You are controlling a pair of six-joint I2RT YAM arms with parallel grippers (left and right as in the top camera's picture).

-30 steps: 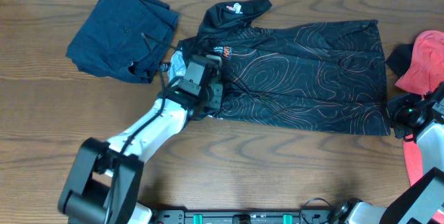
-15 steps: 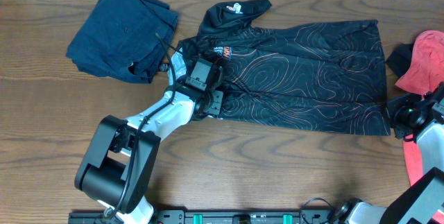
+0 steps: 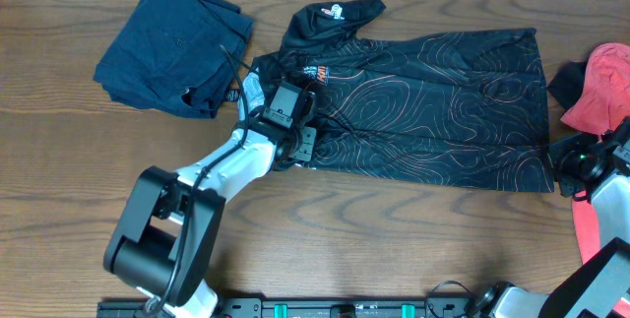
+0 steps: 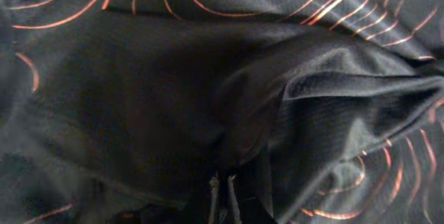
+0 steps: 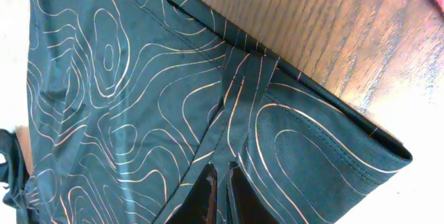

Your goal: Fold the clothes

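The black jersey (image 3: 433, 101) with orange contour lines lies spread flat across the middle of the table, its collar and white badge at the top left. My left gripper (image 3: 300, 131) sits on the jersey's left edge; in the left wrist view its fingertips (image 4: 222, 181) stand almost together in dark bunched fabric (image 4: 173, 99). My right gripper (image 3: 559, 163) is at the jersey's lower right corner; in the right wrist view (image 5: 220, 170) it is shut and empty above the jersey (image 5: 139, 92).
A folded dark navy garment (image 3: 172, 47) lies at the back left, close to the jersey's collar. Coral-red cloth (image 3: 602, 90) lies at the right edge with a dark piece beside it. Bare wood table (image 3: 394, 239) lies in front of the jersey.
My left gripper has moved slightly down toward the table at the jersey's left edge. The right arm and the jersey have not moved.
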